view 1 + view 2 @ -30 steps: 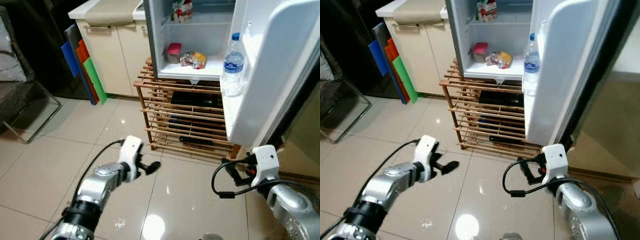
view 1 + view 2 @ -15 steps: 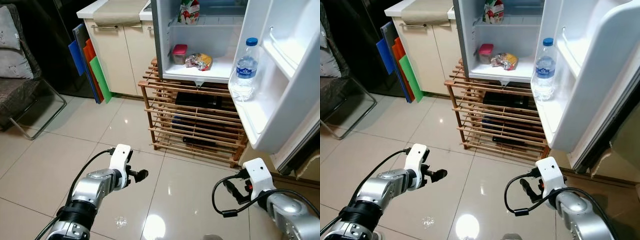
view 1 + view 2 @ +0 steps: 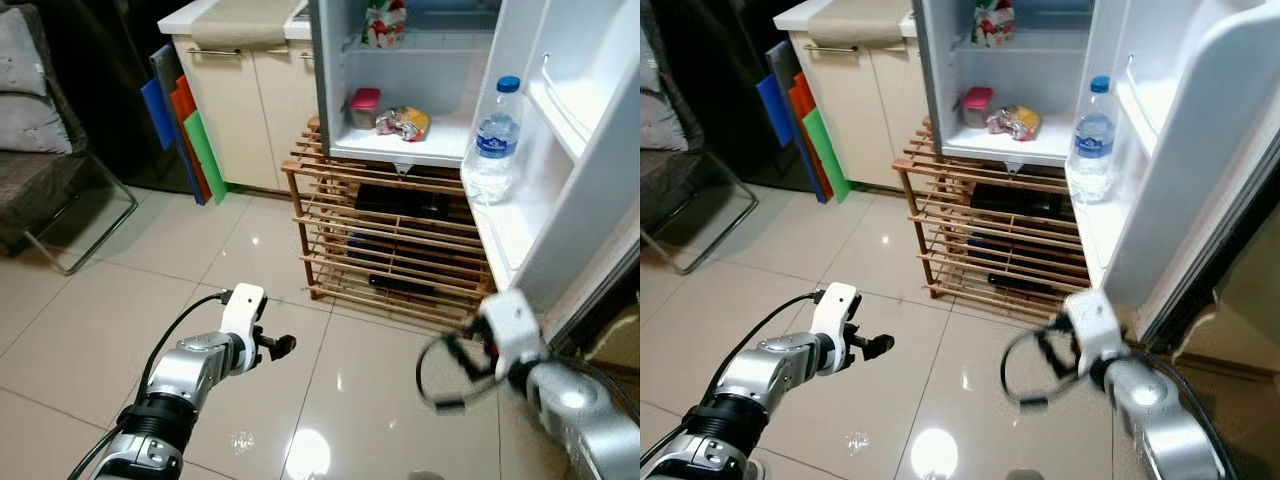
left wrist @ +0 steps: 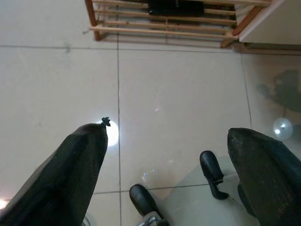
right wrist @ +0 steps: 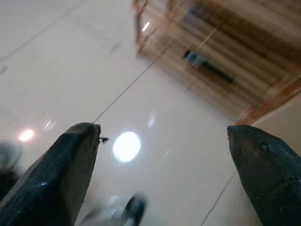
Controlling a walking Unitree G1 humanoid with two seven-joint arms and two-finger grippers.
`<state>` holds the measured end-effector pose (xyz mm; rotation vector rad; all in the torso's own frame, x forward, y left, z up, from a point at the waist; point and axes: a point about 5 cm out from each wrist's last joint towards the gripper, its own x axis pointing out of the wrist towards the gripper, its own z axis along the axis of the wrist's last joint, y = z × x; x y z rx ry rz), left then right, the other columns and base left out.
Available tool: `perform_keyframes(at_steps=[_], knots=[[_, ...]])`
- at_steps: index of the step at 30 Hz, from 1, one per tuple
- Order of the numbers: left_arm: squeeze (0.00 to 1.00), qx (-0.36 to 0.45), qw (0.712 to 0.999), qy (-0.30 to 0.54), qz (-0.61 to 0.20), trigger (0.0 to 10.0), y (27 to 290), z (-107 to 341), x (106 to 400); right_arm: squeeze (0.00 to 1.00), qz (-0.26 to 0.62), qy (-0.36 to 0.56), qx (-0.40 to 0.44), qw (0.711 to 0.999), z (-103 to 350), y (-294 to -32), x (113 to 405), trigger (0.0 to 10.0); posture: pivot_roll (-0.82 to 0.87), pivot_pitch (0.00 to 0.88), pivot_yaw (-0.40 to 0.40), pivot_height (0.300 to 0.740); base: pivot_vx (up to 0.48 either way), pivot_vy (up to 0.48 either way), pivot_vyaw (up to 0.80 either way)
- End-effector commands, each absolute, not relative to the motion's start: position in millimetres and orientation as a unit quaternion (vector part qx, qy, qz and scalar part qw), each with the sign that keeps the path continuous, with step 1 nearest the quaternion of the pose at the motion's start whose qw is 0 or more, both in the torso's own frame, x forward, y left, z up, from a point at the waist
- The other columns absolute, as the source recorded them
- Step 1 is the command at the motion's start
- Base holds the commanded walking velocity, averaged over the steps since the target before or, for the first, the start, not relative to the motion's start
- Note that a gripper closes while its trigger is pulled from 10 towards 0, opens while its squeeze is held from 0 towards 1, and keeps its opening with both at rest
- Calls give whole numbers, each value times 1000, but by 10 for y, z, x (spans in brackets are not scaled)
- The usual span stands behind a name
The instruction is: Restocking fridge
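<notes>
- Fridge [image 3: 400,110]: you have it standing open ahead, its door [image 3: 570,170] swung out on your right.
- Water bottle [image 3: 494,140]: upright on the door's lower shelf.
- Red-lidded container [image 3: 363,107]: on the fridge's bottom shelf, near a crumpled snack packet [image 3: 404,122].
- Carton [image 3: 385,22]: on the shelf above.
- Wooden slatted rack [image 3: 395,240]: directly under the fridge, dark items inside.
- Coloured cutting boards [image 3: 185,135]: leaning against the cream cabinet [image 3: 245,110].
- Left gripper [image 4: 176,160]: your fingers [image 4: 75,174] are spread wide and empty, high over the tiled floor [image 3: 120,290].
- Right gripper [image 5: 164,155]: fingers [image 5: 56,179] parted, carrying nothing; the arm is blurred, below the door.
</notes>
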<state>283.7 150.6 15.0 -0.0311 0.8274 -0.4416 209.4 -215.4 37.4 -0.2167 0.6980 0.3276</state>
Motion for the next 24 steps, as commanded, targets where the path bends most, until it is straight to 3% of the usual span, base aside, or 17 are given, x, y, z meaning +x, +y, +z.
perform_keyframes(at_steps=[1,5,8,12,13,14,22,24], knots=[[0,-9,893,401,-206,10000,1537,144,2847,0,161,369,-98,910,238,-2172,2003,10000,-214,0,114,740,0,0,0],[0,-10,893,402,-205,10000,1529,130,2849,0,139,407,-75,900,7,-2249,1856,10000,-219,0,116,740,0,0,0],[0,-8,892,401,-208,10000,1508,135,2870,0,122,492,-49,860,-480,-2384,1481,10000,-222,0,118,740,0,0,0],[0,-7,892,400,-208,10000,1506,139,2878,0,119,517,-50,846,-585,-2424,1358,10000,-222,0,118,740,0,0,0],[0,-6,893,400,-207,10000,1523,137,2887,0,39,536,-83,839,-660,-2631,1265,10000,-224,0,125,740,0,0,0],[0,-9,891,406,-201,10000,1548,130,2893,0,-111,538,-139,824,-664,-2998,1178,10000,-228,0,131,740,0,0,0],[0,-8,870,457,-185,10000,1661,-95,2766,0,-284,465,-167,822,-437,-3390,1340,10000,-227,0,131,740,0,0,0],[0,-7,867,474,-152,10000,1803,-196,2691,0,-374,399,-173,819,-178,-3679,1446,10000,-230,0,136,740,0,0,0]])
